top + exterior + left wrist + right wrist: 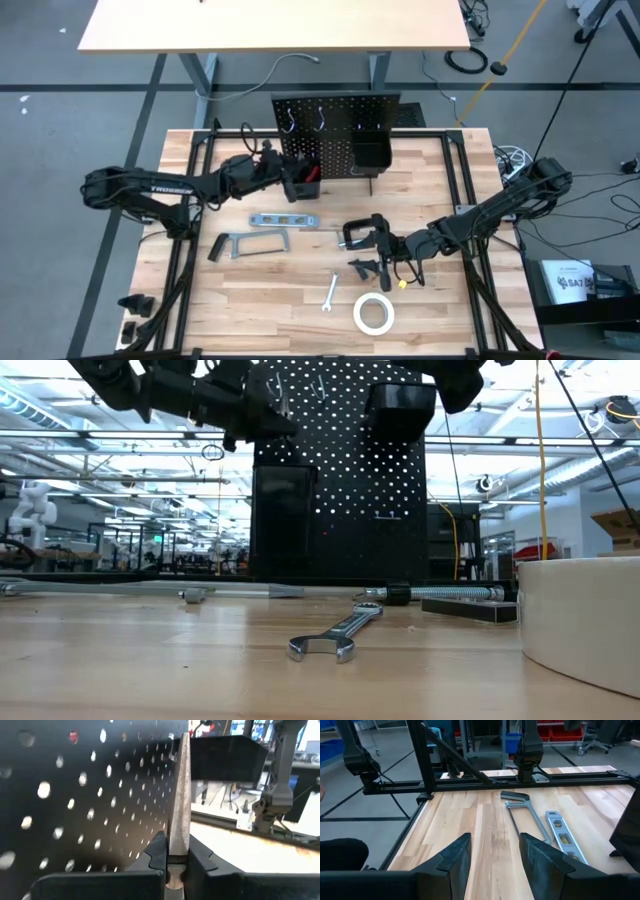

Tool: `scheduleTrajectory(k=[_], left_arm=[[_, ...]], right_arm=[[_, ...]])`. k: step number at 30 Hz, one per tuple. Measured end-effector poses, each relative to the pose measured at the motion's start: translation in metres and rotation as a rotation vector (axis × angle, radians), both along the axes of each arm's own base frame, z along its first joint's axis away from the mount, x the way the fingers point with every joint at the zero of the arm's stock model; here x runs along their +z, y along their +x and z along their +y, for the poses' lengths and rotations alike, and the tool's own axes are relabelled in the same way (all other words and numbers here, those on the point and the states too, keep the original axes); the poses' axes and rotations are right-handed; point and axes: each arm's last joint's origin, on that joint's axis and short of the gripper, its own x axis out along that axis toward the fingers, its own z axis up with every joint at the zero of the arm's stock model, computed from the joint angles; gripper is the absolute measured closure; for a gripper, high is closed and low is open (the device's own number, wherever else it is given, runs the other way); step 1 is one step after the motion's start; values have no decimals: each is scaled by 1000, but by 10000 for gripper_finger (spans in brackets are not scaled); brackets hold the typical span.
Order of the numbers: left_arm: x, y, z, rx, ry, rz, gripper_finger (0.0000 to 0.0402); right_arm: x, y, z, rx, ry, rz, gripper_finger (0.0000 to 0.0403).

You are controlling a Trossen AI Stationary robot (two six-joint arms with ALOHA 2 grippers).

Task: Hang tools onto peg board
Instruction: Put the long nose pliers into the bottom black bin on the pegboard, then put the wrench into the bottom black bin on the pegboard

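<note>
The left gripper is clenched on pliers, holding them upright in the peg board's left bin. The right gripper hangs released over the desk near the C-clamp. The hacksaw, level, wrench and tape roll lie on the desk.

Tape roll (low view) edge-cropped
</note>
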Motion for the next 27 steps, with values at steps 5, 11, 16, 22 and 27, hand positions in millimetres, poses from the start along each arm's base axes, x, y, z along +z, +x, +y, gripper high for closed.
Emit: scheduleTrajectory(k=[5, 11, 16, 22, 27], left_arm=[[-6, 3, 0, -3, -10, 26, 347], [-5, 3, 0, -3, -8, 9, 340], [-5, 3, 1, 28, -18, 4, 338], [-5, 3, 1, 31, 0, 11, 337], [1, 0, 0, 30, 7, -13, 336]], right_arm=[[-1, 0, 0, 0, -4, 8, 243], [-1, 0, 0, 0, -7, 13, 243], [-1, 0, 0, 0, -7, 14, 243], [-2, 0, 0, 0, -8, 19, 243], [-3, -1, 0, -2, -5, 33, 243]])
